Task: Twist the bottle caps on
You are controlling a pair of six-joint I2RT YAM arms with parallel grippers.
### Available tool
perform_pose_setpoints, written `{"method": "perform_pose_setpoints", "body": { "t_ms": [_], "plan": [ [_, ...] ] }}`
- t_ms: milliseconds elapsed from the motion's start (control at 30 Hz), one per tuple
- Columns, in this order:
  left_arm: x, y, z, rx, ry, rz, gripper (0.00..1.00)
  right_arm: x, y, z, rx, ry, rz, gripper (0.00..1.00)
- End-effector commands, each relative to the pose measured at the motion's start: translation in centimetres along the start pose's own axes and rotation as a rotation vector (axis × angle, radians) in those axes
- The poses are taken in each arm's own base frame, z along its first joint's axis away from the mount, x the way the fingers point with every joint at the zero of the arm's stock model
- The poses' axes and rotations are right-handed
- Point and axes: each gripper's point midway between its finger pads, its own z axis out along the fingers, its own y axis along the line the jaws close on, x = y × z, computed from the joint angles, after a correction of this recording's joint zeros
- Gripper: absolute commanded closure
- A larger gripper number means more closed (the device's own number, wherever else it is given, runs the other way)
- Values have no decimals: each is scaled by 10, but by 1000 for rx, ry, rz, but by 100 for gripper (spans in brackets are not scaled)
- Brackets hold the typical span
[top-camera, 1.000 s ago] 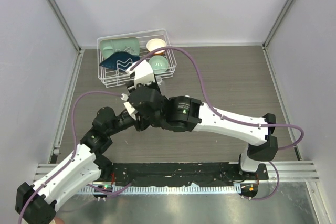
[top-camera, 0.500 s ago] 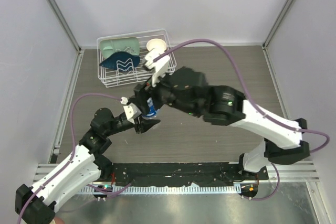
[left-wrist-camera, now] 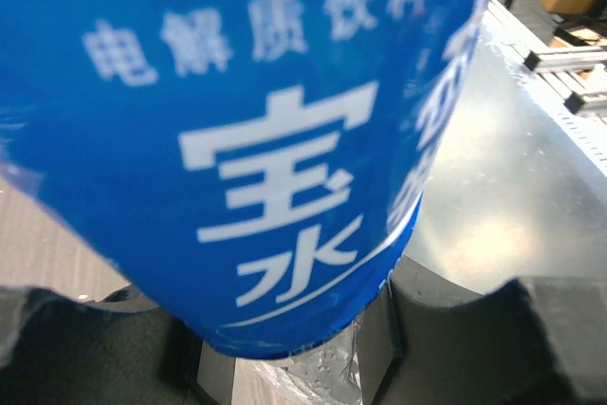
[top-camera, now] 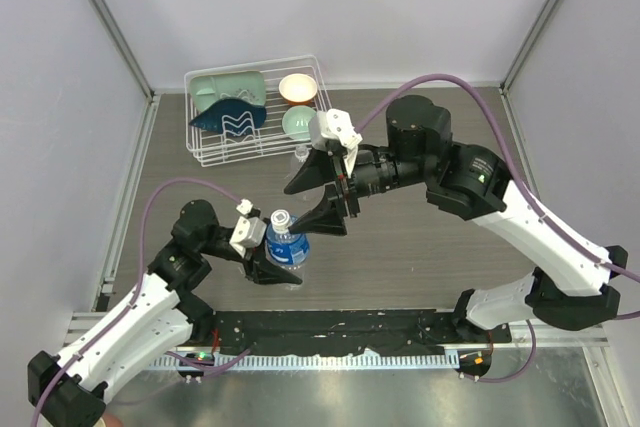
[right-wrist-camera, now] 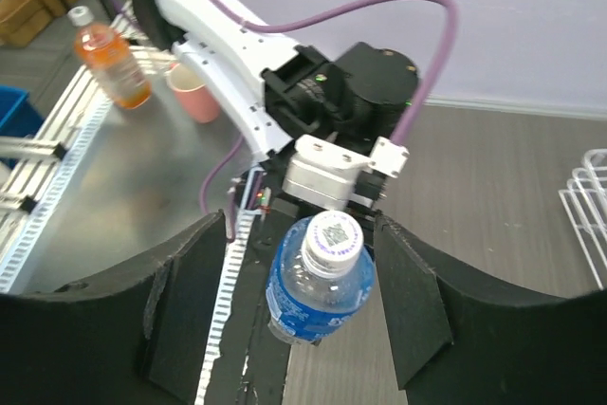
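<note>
My left gripper (top-camera: 278,265) is shut on the blue-label bottle (top-camera: 288,247) and holds it upright near the table's front. The label (left-wrist-camera: 237,139) fills the left wrist view, with a finger (left-wrist-camera: 455,329) on either side of it. A white cap (right-wrist-camera: 331,237) sits on this bottle's neck and also shows from above (top-camera: 281,217). My right gripper (top-camera: 300,209) is open and empty just above and right of the cap. In the right wrist view its fingers (right-wrist-camera: 408,301) stand apart on both sides of the bottle (right-wrist-camera: 318,291). The plain bottle (top-camera: 299,157) stands by the basket, partly hidden. The second cap is visible from above.
A white wire basket (top-camera: 205,152) at the back left holds a green tray (top-camera: 228,85), a blue-and-white item (top-camera: 230,119), a cream bowl (top-camera: 298,87) and a green bowl (top-camera: 300,123). An orange bottle (right-wrist-camera: 109,59) and a pink cup (right-wrist-camera: 194,97) stand off the table.
My right arm has drawn back to the right and its open gripper has come off the bottle top. My left gripper has brought the blue-label bottle nearer the front, now in plain sight.
</note>
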Motion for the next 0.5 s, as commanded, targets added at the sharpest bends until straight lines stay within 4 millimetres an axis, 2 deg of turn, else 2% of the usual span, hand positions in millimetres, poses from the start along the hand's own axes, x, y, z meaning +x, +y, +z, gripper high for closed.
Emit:
{"method": "perform_pose_setpoints", "body": {
  "t_ms": [0,267,467],
  "plan": [
    [-10,-16,-1,100,-2,17,100,-14,27,3,-201,-72,-87,32],
    [-12,-18,-1,110,-3,20,100,-2,22,20,-254,-69,-56,40],
    [-19,-20,-2,117,-9,41,100,14,6,33,-253,-40,-14,41]
  ]
}}
